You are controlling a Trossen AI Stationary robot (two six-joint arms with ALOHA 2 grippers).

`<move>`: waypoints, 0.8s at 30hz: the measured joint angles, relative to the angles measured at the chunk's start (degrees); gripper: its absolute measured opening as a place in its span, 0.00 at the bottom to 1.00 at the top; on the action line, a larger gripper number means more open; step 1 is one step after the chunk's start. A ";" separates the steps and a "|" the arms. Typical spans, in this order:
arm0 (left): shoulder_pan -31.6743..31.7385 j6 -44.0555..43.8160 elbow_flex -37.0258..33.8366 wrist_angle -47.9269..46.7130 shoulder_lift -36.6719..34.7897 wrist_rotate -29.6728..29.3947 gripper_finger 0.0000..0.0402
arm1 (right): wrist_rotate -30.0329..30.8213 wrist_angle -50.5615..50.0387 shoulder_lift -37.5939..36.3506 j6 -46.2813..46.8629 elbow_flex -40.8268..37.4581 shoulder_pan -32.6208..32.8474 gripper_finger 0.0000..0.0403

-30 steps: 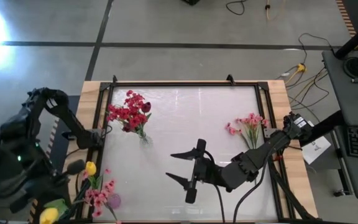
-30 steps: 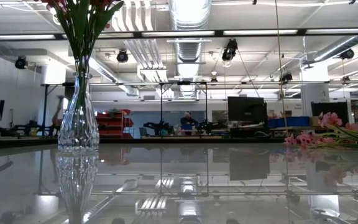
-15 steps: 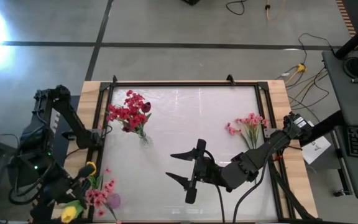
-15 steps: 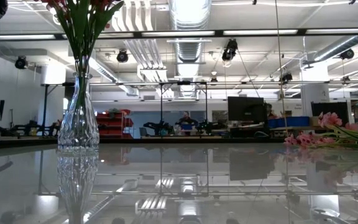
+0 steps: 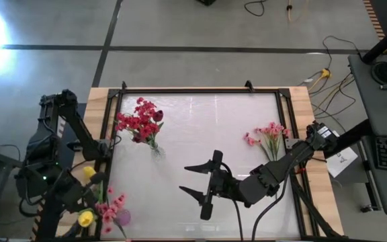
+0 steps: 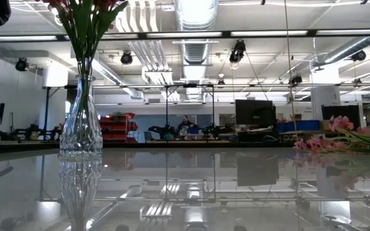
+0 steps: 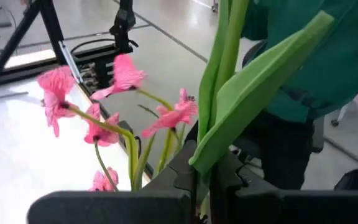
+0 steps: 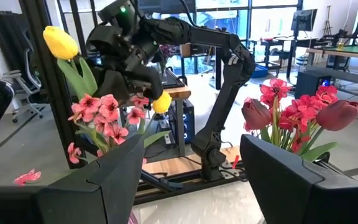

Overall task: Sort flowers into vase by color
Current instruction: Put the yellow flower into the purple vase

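Observation:
My left gripper (image 5: 78, 195) hangs beyond the table's near left corner, shut on a spray of yellow tulips. One bud (image 5: 89, 173) is on its far side and one (image 5: 86, 218) on its near side. Right beside it a pink spray (image 5: 109, 210) stands in a pinkish vase (image 5: 122, 216). Red flowers (image 5: 138, 121) stand in a clear glass vase (image 6: 80, 128) at the far left. More pink flowers (image 5: 267, 134) lie flat on the table at the right. My right gripper (image 5: 197, 183) hovers open over the table's near middle, holding nothing. My left gripper pinches the tulips' green stems and a long leaf (image 7: 205, 163) between its two shut fingers. The stems run on up past the fingers. The spray is lifted clear, with one yellow bud (image 8: 61, 42) high and one (image 8: 161, 102) low beside the gripper.
A black frame (image 5: 108, 134) runs round the glossy white table top. A person in a green top (image 7: 328, 62) is close behind the left arm. Between the two flower groups the table top (image 5: 207, 128) lies open.
My left gripper has sunk beside the table's near left corner and rolled, still shut on the tulips. The near bud has swung in toward the pink spray, and the far bud has shifted a little toward the far edge.

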 joint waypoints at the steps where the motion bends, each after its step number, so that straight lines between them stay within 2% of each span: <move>1: -0.08 0.71 0.52 -0.76 0.39 0.00 0.00 | 0.03 0.00 0.00 0.02 0.00 0.00 0.64; 5: -1.04 1.70 0.66 -2.43 2.09 -0.94 0.00 | 1.58 -0.11 0.00 0.44 0.00 0.00 0.64; 12: -3.38 1.40 -4.03 -1.69 3.47 -6.39 0.00 | 2.89 -0.22 0.00 1.59 0.00 0.00 0.64; 18: -3.63 -2.14 -6.09 -0.92 3.09 -9.26 0.00 | 4.06 -0.09 0.00 2.16 0.00 0.00 0.64; 24: -4.15 -7.64 -6.93 -0.83 3.36 -9.36 0.00 | 4.33 -0.08 -0.02 1.61 0.00 0.00 0.64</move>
